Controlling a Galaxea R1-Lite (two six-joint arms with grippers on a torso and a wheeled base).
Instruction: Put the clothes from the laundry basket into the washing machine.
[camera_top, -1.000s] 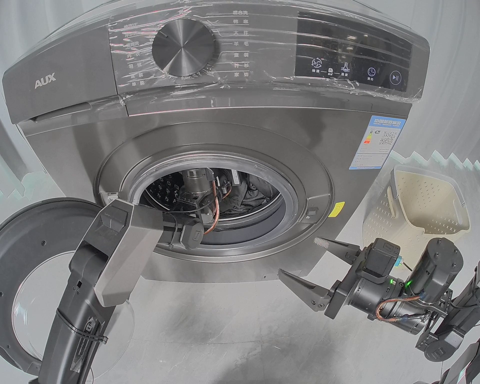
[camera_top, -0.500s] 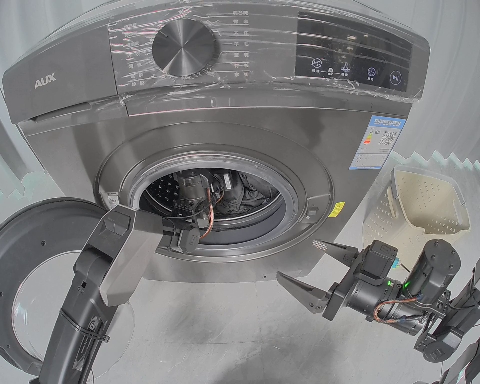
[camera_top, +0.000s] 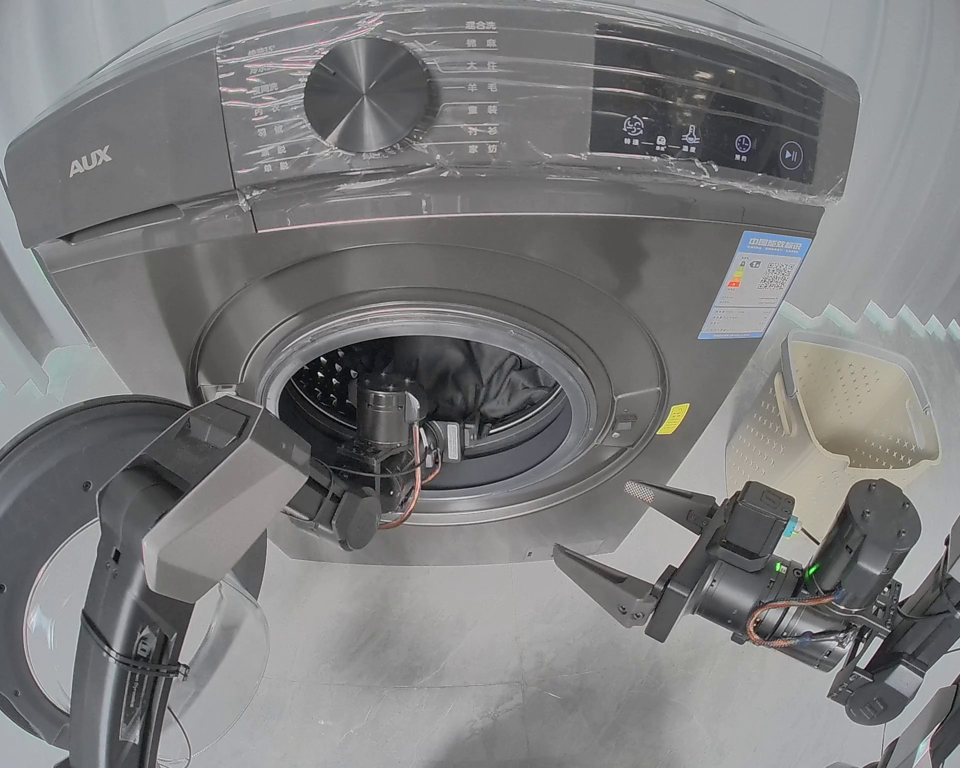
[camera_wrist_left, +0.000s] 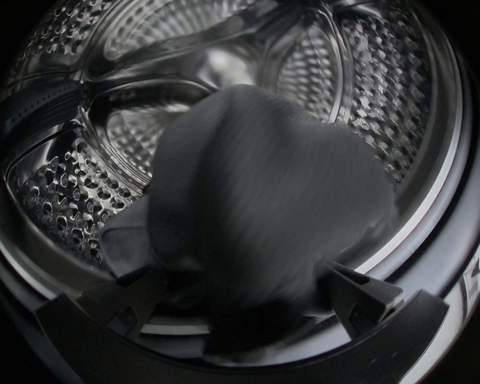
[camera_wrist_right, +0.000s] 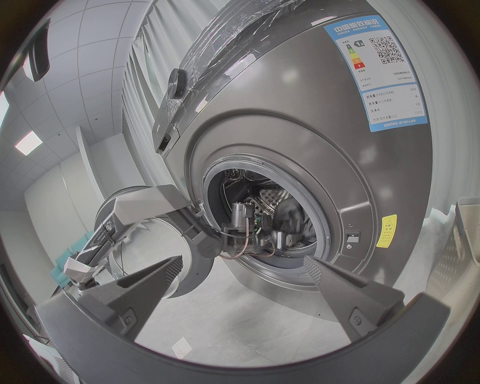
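**Dark garment in the drum, between the spread left jaws**

The dark garment (camera_wrist_left: 260, 200) lies inside the drum (camera_wrist_left: 65, 200) of the washing machine (camera_top: 480, 250), bunched up near the front rim. In the head view it shows as a black heap (camera_top: 470, 375) across the back and right of the round opening. The left gripper (camera_wrist_left: 240, 272) sits at the drum's mouth with its jaws held wide apart, one on each side of the cloth. The garment's lower edge falls between them and covers their tips. The cloth is blurred in the left wrist view, so I cannot tell whether it touches the jaws or hangs just clear of them, nor what kind of garment it is. Its near edge is lost in shadow at the drum's rim.

The door (camera_top: 60, 520) stands swung open at the machine's left. The right gripper (camera_top: 600, 520) hangs above the floor (camera_top: 450, 650) before the machine's lower right corner, jaws apart and holding nothing. The cream laundry basket (camera_top: 860, 420) stands beside the machine's right side, just behind the right arm. Its inner walls show, but its bottom is hidden by the arm.
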